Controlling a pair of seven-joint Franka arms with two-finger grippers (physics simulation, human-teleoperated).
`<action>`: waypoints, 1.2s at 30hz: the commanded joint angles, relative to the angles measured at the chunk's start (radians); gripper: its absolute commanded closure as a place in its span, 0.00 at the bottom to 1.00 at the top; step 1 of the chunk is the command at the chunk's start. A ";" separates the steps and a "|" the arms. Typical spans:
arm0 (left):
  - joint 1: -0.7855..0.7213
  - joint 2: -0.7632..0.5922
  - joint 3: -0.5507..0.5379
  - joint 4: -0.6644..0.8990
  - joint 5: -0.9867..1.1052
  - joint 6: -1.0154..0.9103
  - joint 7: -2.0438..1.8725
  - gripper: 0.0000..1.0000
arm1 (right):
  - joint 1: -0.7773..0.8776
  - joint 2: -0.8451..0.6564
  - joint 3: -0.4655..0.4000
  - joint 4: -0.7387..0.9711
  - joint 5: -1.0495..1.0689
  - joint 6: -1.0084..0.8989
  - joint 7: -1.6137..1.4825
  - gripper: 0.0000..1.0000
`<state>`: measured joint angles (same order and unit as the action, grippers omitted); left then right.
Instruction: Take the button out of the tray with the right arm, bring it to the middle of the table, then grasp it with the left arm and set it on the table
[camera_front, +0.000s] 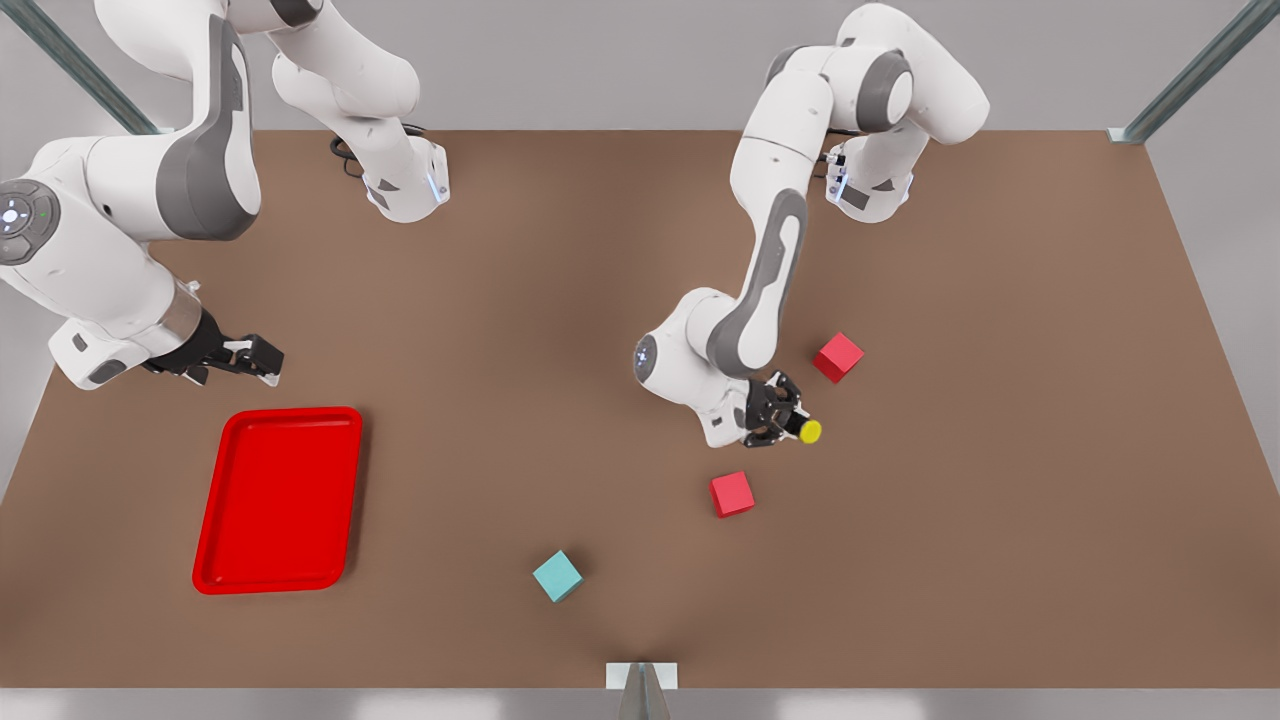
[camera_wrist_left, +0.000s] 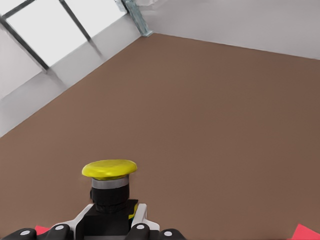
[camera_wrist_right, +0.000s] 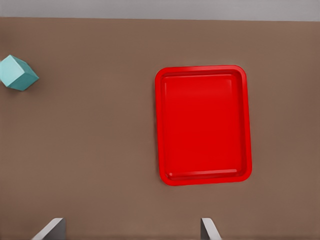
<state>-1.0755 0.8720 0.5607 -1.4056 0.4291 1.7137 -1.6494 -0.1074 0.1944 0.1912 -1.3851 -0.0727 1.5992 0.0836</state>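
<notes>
The button (camera_front: 808, 431), a dark body with a round yellow cap, is held in my left gripper (camera_front: 782, 414), which is shut on the body. It sits low over the table (camera_front: 560, 330), right of centre in the front view. In the left wrist view the yellow cap of the button (camera_wrist_left: 109, 169) sticks out past the fingers (camera_wrist_left: 141, 216). The red tray (camera_front: 278, 500) lies bare at the front view's left. My right gripper (camera_front: 262, 360) hangs open just behind it, and its wrist view looks down on the tray (camera_wrist_right: 202, 125) between spread fingertips (camera_wrist_right: 209, 229).
Two red cubes (camera_front: 838, 357) (camera_front: 732, 493) lie on either side of the left gripper. A teal cube (camera_front: 557, 576) rests near the front edge and appears in the right wrist view as the teal cube (camera_wrist_right: 19, 73). Bare brown table stretches to the front view's right.
</notes>
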 joint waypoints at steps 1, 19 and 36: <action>0.012 0.024 0.001 0.000 0.135 0.033 -1.167 0.65 | 0.000 -0.001 0.001 0.001 0.001 -0.001 -0.004 0.00; 0.092 0.243 -0.007 0.014 0.412 0.179 -1.224 0.65 | 0.000 -0.001 0.001 0.001 -0.001 -0.001 -0.004 0.00; 0.097 0.269 -0.033 0.005 0.468 0.149 -0.607 0.65 | 0.000 -0.001 0.001 0.001 -0.002 -0.001 -0.004 0.00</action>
<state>-0.9792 1.1382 0.5272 -1.4007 0.9226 1.9034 -2.4773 -0.1072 0.1944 0.1911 -1.3844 -0.0748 1.5987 0.0806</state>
